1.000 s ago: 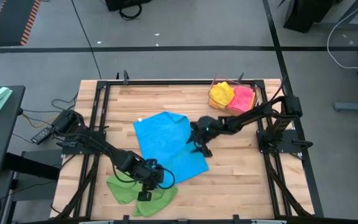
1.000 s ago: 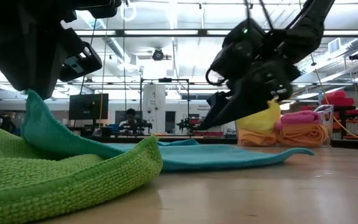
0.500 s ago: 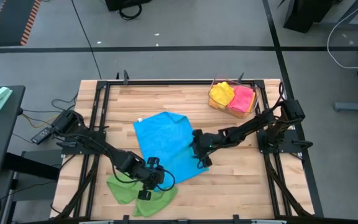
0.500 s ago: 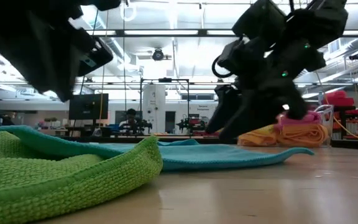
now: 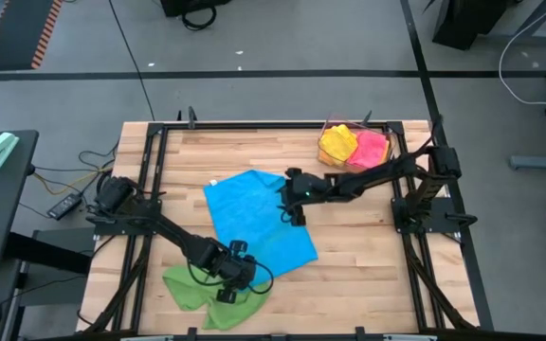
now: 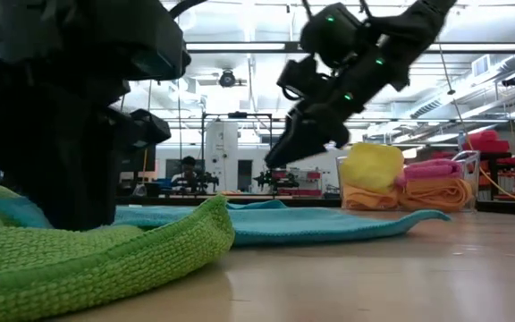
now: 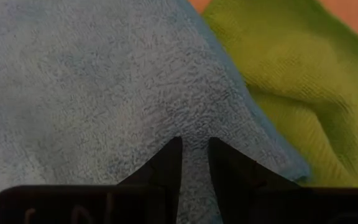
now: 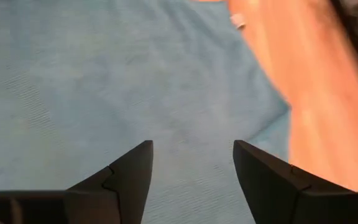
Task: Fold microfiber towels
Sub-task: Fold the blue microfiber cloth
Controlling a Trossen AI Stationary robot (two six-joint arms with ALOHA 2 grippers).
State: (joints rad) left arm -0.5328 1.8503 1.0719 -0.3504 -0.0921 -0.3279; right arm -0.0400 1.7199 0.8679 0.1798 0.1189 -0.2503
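My right end effector (image 5: 292, 210) has risen, spread, to the flat blue microfiber towel's (image 5: 254, 220) far edge; my left end effector (image 7: 194, 163) pinches its near corner.

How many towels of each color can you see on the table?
Blue towel: 1
Green towel: 1
Yellow towel: 1
Pink towel: 1
Orange towels: 2
Total: 6 towels
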